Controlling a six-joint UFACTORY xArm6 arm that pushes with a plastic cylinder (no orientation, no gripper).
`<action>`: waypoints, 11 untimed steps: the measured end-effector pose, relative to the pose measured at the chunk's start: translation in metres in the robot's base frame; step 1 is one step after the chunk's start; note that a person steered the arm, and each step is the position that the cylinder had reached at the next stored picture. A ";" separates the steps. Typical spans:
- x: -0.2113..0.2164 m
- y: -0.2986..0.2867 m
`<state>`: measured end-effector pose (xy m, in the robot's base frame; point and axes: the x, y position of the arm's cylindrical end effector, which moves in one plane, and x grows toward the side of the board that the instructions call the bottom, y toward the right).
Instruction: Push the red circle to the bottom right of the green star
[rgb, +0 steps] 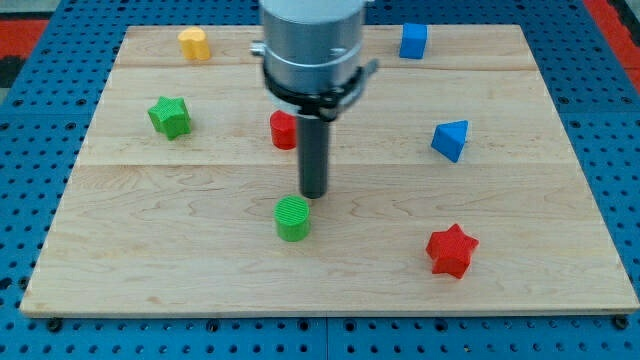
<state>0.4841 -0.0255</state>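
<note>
So, no jaws on me to report on — just a dark rod, and my tip (314, 194) is sitting near the middle of the wooden board (180, 260), just above the green cylinder (293, 218) and not touching it as far as I can tell.

The red circle (282, 130) is up behind my rod, partly hidden by it, in the upper middle of the board. The green star (170, 116) is over toward the left edge, well apart from the red one and roughly level with it.

Progress-wise I'd say not much is done yet (the red circle is right of the star, but not below it). What's left, by my guess: get around above the circle and shove it down and left — toward the star's lower right.
</note>
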 end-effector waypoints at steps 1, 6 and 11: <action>0.049 -0.006; -0.085 0.099; -0.091 -0.059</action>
<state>0.3931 -0.0842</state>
